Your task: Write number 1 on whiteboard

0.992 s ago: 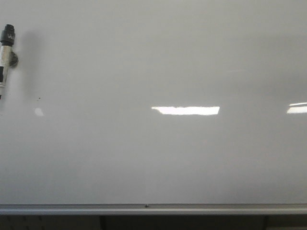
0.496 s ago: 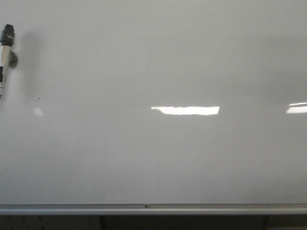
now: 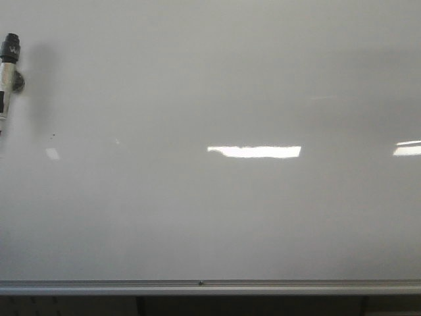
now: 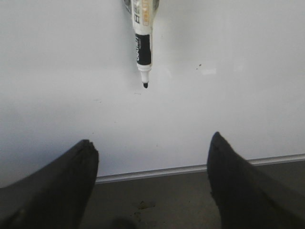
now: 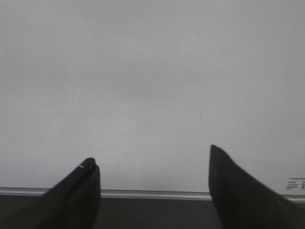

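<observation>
Whiteboard fills the front view, surface blank, silver rail along its lower edge. Marker hangs at far left, tip down, uncapped. Left gripper spread wide, holding nothing, facing the marker. Right gripper likewise wide apart, empty.

We see a dark floor below, and bright strips of ceiling-light glare reflected ahead of us.
</observation>
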Motion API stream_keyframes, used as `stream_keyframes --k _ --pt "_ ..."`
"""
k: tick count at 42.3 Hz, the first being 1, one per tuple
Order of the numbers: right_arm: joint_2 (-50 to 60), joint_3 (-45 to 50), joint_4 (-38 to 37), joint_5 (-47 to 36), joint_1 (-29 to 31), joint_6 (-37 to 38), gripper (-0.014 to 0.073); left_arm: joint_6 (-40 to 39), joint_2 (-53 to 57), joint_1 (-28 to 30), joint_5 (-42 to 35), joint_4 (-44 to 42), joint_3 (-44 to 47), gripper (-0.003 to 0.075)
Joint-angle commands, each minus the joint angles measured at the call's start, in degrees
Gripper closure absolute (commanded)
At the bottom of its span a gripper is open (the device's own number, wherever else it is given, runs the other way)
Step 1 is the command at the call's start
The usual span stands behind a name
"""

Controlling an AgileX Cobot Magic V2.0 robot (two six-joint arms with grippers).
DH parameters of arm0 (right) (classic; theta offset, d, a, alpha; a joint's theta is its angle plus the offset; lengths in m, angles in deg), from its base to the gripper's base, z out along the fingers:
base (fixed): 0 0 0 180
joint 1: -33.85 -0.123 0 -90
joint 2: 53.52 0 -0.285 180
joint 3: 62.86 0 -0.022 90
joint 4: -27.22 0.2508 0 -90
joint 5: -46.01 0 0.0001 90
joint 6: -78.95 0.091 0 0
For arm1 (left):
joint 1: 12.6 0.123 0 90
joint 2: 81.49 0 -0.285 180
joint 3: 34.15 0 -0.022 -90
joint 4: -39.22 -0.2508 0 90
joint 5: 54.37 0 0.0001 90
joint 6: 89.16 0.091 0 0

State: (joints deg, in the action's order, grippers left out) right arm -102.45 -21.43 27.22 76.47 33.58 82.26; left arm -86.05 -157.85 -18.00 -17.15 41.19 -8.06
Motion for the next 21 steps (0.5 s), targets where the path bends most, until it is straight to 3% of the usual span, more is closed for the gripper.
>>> stream_keyframes --k 1,21 --pt "0.0 -2.0 -0.6 -3.9 0.3 -0.1 0.0081 0.0 -2.6 -0.2 -4.2 0.8 -3.9 0.0247" --pt "0.0 -2.0 -0.6 -4.0 0.3 -0.1 0.0081 0.0 -17.3 -0.2 -12.9 0.9 -10.4 0.0247"
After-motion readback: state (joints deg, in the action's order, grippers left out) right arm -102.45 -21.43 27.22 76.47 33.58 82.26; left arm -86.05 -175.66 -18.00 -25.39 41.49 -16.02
